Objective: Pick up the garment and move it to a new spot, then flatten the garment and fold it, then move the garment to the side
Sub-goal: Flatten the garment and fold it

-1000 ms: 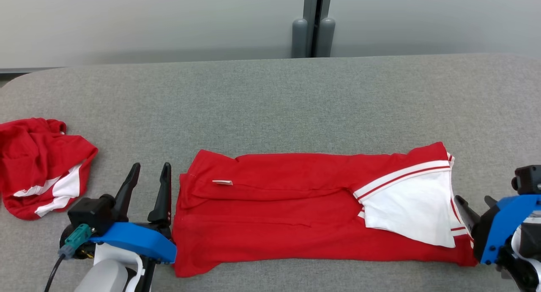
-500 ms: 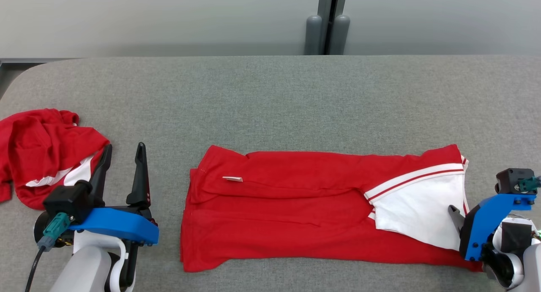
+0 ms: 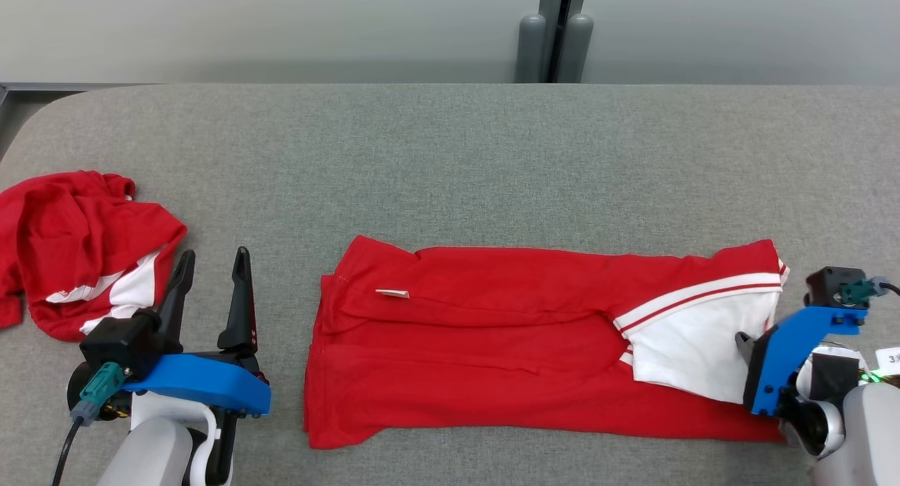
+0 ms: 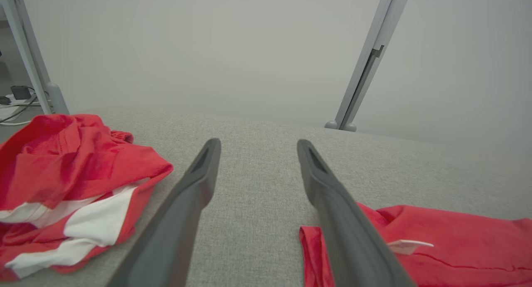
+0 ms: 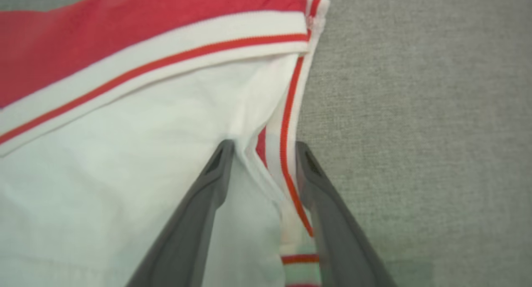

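Observation:
The garment (image 3: 492,345) is red with a white, red-striped part at its right end. It lies folded into a long band across the grey table (image 3: 450,155). My left gripper (image 3: 214,254) hangs open and empty above the table a little left of the garment's left edge (image 4: 436,245); in the left wrist view its fingers (image 4: 258,143) point toward the far wall. My right gripper (image 3: 745,345) is at the garment's right end, pointing down. In the right wrist view its jaws (image 5: 264,145) are apart and straddle the striped white edge (image 5: 124,112).
A second red and white garment (image 3: 77,261) lies crumpled at the table's left end, just left of my left gripper (image 4: 62,170). A grey post (image 3: 559,36) stands behind the table's far edge. Bare grey table stretches behind the folded garment.
The head camera has shifted. My right gripper has come in over the garment's white right end and its jaws have narrowed slightly. My left gripper has drawn away leftward from the garment's left edge.

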Robot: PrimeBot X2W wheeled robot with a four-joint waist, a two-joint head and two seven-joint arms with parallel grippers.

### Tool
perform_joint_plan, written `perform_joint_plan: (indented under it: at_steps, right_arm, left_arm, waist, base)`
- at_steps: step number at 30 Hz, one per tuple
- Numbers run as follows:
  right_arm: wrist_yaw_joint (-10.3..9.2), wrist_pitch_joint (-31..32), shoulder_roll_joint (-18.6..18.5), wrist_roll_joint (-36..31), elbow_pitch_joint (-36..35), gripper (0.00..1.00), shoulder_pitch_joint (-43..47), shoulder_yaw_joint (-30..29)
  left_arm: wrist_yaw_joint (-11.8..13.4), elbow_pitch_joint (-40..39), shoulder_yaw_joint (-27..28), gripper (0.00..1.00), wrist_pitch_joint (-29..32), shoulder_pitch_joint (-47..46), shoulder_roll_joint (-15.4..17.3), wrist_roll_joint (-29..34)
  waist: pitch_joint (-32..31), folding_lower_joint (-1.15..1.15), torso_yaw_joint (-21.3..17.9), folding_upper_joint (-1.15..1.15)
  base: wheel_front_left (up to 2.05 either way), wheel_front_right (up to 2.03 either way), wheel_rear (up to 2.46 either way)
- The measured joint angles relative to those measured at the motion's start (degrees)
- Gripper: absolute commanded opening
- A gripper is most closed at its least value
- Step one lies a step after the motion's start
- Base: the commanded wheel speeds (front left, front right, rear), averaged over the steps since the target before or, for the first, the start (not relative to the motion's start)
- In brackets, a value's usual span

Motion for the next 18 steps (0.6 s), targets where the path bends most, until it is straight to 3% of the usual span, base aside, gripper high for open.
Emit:
perform_joint_plan:
  at_steps: [8, 18]
  right_arm:
    - [0.31, -0.7, -2.2, 2.2, -2.8, 0.00, 1.4, 2.0]
    - [0.30, 1.2, -8.3, 0.0, -12.8, 0.00, 5.4, -4.4]
  left_arm:
    - [-0.1, 0.4, 0.4, 1.00, 0.0, 0.2, 0.0, 0.2]
    - [-0.2, 0.2, 0.4, 1.00, 0.0, 1.8, -0.1, 0.3]
  waist:
    - [-1.0, 0.00, -1.1, 0.00]
    - [-2.5, 0.00, -2.0, 0.00]
  base:
    - [0.00, 0.00, 0.00]
    - [0.00, 0.00, 0.00]
